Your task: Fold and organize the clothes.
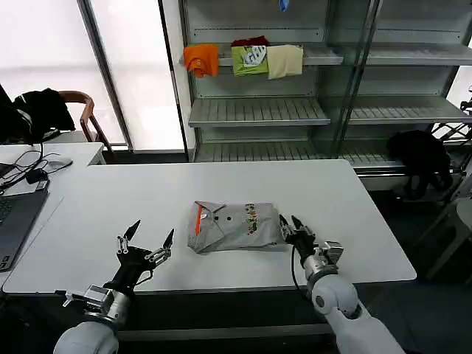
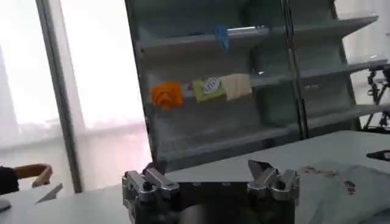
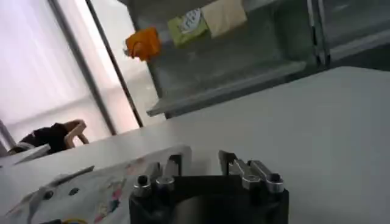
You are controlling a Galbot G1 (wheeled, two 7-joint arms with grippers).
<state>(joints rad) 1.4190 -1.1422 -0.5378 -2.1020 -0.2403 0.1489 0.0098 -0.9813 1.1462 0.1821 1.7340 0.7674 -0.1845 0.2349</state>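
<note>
One folded grey shirt (image 1: 234, 226) on the table (image 1: 354, 221); right gripper (image 1: 289, 224) slightly parted at its edge; left gripper (image 1: 150, 237) spread wide, empty.

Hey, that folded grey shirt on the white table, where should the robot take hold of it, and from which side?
Probably the folded grey shirt is best gripped at its right-hand edge, coming in low from the right. It lies flat as a compact bundle, and the right gripper already sits at that edge. The left gripper hovers open, apart from it, to its left.

Both arms are pale grey with rounded shells. Each tool, left (image 1: 147, 240) and right (image 1: 289, 223), has black pointed fingers on silver metal. A black cable (image 1: 293, 269) runs along the right wrist.
</note>
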